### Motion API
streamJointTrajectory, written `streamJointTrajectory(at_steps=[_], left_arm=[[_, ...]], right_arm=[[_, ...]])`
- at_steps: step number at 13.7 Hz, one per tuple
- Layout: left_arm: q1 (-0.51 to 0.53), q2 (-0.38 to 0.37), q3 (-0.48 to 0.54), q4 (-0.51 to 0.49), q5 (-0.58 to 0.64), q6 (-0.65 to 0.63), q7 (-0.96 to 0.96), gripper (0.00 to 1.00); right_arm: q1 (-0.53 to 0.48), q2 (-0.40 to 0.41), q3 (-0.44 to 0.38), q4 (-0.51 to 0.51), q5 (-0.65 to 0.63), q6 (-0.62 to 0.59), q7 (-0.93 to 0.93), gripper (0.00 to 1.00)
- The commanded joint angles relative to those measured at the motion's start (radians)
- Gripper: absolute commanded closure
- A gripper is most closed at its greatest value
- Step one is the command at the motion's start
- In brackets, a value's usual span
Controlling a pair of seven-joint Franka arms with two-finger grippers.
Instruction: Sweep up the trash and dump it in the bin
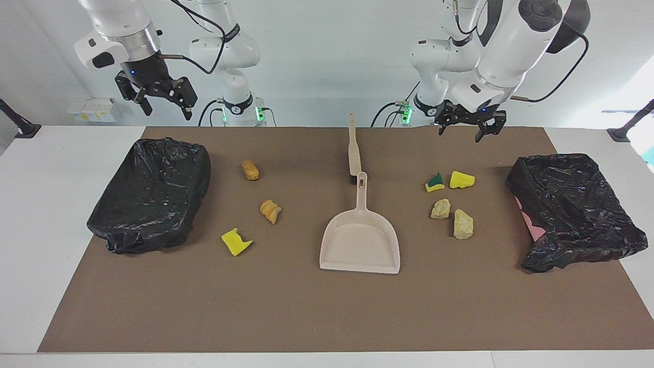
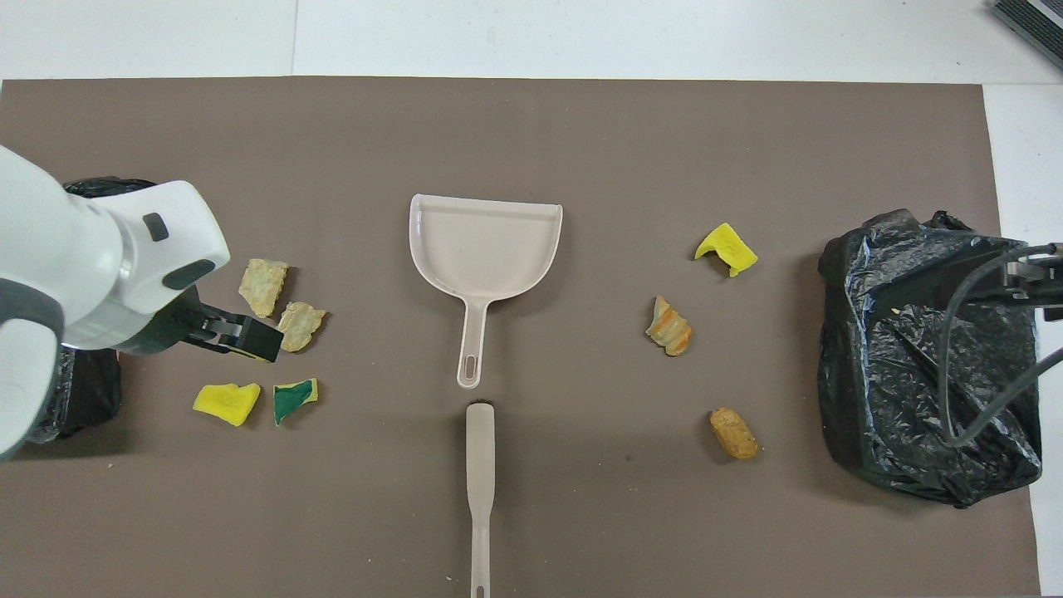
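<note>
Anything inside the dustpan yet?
No. The dustpan scoop is bare in both views. All seven scraps lie on the brown mat, none touching it. Nothing covers its tray, so nothing is hidden.

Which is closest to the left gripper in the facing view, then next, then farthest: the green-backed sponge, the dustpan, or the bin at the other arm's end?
From the left gripper:
1. Green-backed sponge, almost under it.
2. Dustpan, mid-table.
3. Bin, at the right arm's end.
</note>
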Motion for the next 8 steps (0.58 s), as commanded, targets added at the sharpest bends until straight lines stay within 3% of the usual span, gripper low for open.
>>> streamJointTrajectory(at_steps=[1, 5, 8], left_arm=[[-0.102, -0.101, 0.017, -0.171, -0.017, 0.13, -0.131, 0.0], [-0.22, -0.109, 0.016, -0.227, -0.02, 0.183, -0.259, 0.0], [-0.305, -0.146, 0.017, -0.309, -0.045, 0.246, -0.333, 0.0]], right_arm=[[-0.008, -0.02, 0.008, -0.02, 0.001, -0.013, -0.031, 0.0], [-0.008, -0.019, 0.011, -0.044, 0.042, 0.065, -0.019, 0.0], [0.018, 0.03, 0.015, -0.07, 0.044, 0.14, 0.034, 0.0]])
